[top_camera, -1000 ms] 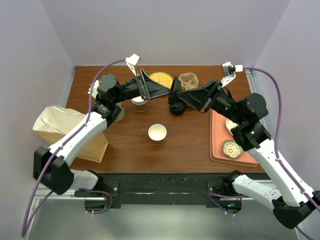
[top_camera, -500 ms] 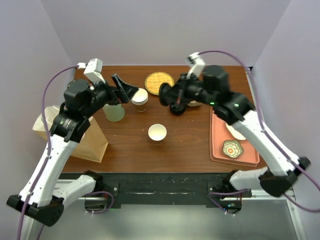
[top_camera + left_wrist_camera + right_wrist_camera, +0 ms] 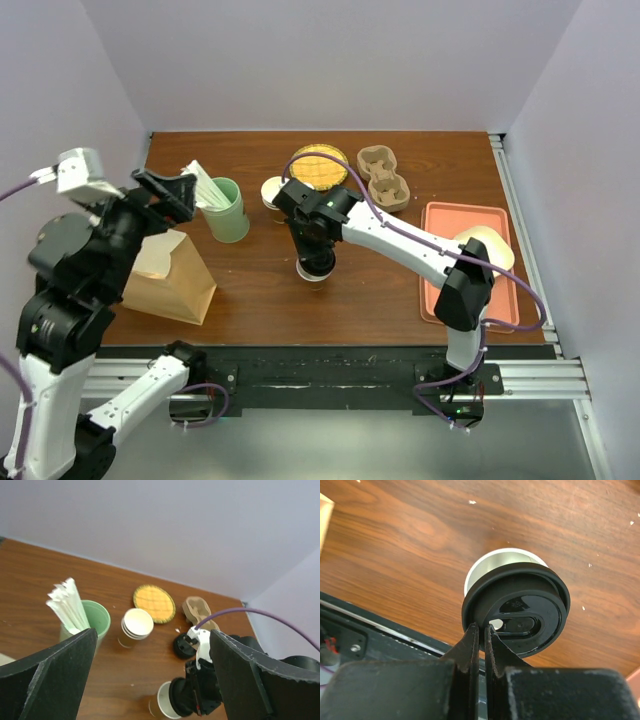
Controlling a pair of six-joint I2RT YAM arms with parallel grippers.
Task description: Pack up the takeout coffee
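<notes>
The brown paper cup [image 3: 311,275] stands open at the table's middle, its white inside showing in the right wrist view [image 3: 492,562]. My right gripper [image 3: 316,256] [image 3: 480,628] is shut on the rim of a black plastic lid [image 3: 520,607] and holds it tilted just over the cup's mouth. The left wrist view shows the cup [image 3: 161,711] with the lid [image 3: 181,697] at its rim. My left gripper [image 3: 165,190] [image 3: 152,632] is open and empty, raised high over the table's left side.
A second black lid [image 3: 184,645] lies behind the cup. A stack of paper cups [image 3: 271,193], a pale green cup of white sticks [image 3: 229,212], a yellow coaster [image 3: 320,165], a pulp cup carrier [image 3: 385,178], a pink tray [image 3: 450,225] and a paper bag [image 3: 170,280] surround it.
My right gripper has moved from the back of the table down to the middle cup, carrying a black lid. My left arm has swung back to the left and up.
</notes>
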